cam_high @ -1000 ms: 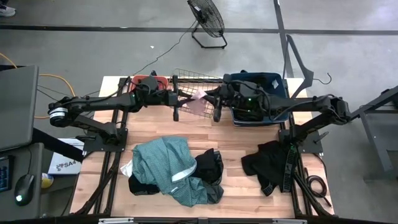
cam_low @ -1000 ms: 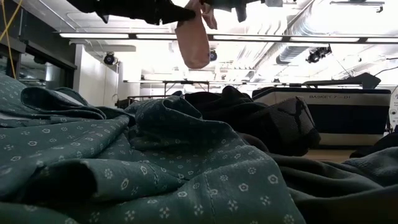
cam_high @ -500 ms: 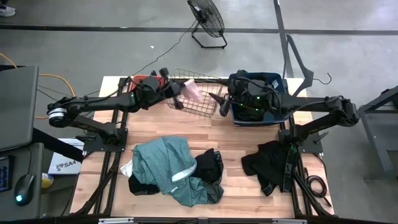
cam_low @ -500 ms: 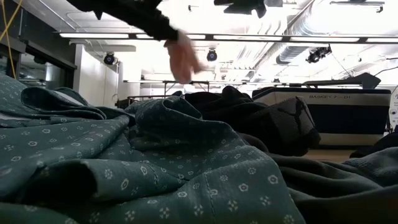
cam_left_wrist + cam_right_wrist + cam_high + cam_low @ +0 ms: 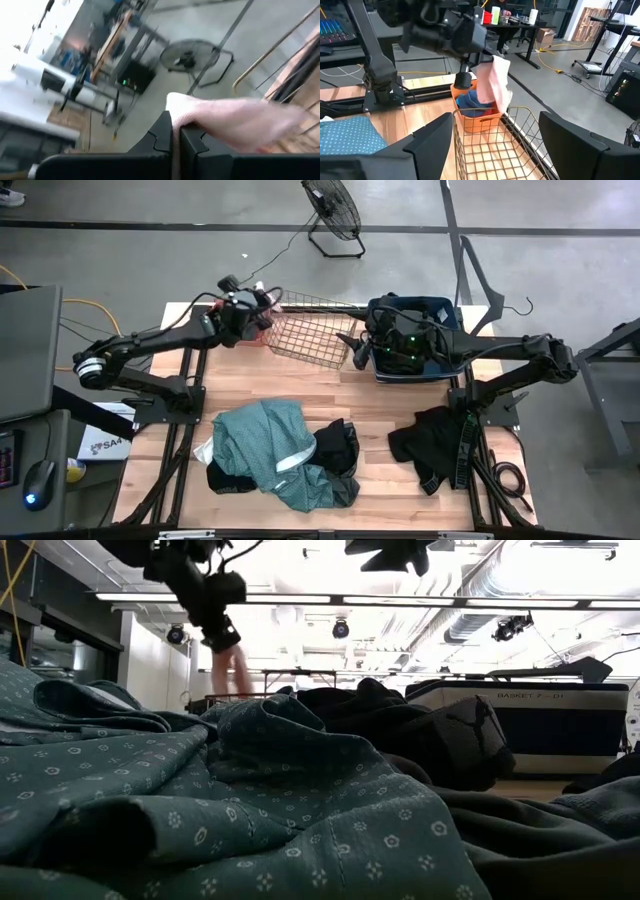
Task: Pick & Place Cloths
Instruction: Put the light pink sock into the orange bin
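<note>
A small pink cloth (image 5: 496,85) hangs from my left gripper (image 5: 260,308), which is shut on it above the coral tub (image 5: 475,122) at the table's far left. In the low view the pink cloth (image 5: 238,670) dangles just above and behind the top edge of the pile. My right gripper (image 5: 357,348) stands open and holds nothing, beside the wire basket (image 5: 310,338) and in front of the dark blue bin (image 5: 412,330). A large teal cloth (image 5: 262,442) and black cloths (image 5: 338,448) lie heaped on the table near its front edge. Another black cloth (image 5: 430,445) lies at the right. My left gripper pinches a bunched upper end of the pink cloth (image 5: 176,116) between its two shut fingers. The rest of the cloth hangs slack below the fingers, lifted clear of the tub and the table. One layer or several, I cannot tell.
The wire basket (image 5: 495,147) stands between the two grippers, right in front of my right gripper. Something blue (image 5: 470,102) lies inside the coral tub. A fan (image 5: 332,210) stands on the floor beyond the far edge.
My right gripper has opened and let go of the pink cloth, then drawn back slightly toward the blue bin. My left gripper, still shut on the cloth, has swung it toward the table's left, from over the wire basket to above the coral tub.
</note>
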`<state>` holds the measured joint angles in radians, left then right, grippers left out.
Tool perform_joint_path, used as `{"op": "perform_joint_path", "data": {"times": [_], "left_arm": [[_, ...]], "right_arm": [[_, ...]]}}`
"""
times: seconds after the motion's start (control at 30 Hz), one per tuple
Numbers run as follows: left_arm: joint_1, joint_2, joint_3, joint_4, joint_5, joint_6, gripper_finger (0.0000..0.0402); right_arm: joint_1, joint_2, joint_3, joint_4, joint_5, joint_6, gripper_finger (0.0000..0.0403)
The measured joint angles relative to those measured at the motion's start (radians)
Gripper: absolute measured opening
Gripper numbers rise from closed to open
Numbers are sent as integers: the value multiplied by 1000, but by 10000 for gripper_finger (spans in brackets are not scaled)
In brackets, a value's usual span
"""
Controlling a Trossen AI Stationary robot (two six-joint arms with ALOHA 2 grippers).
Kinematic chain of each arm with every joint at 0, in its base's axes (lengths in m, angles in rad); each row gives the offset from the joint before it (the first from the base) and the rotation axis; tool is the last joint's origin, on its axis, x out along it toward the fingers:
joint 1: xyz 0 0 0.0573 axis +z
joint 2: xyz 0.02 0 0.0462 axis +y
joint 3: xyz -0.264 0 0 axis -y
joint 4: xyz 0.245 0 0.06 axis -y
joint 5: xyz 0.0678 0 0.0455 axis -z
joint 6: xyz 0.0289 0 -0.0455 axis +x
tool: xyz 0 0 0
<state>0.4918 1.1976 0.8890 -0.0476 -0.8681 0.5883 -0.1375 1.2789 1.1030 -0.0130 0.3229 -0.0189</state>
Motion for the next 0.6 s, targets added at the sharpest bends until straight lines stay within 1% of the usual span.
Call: {"op": "perform_joint_path", "data": {"times": [0.13,0.3,0.4,0.47,0.6], "left_arm": [[68,0,0,-73,1,-68,0],[151,0,0,-255,-2,-197,0],[195,0,0,-352,-38,-285,0],[227,-4,0,-395,-57,-335,0],[268,-16,0,-451,-61,-420,0]], "right_arm": [[0,0,0,1,0,0,288],[0,0,0,-6,0,0,288],[0,0,0,-14,0,9,288],[0,0,0,-17,0,21,288],[0,0,0,-24,0,23,288]]}}
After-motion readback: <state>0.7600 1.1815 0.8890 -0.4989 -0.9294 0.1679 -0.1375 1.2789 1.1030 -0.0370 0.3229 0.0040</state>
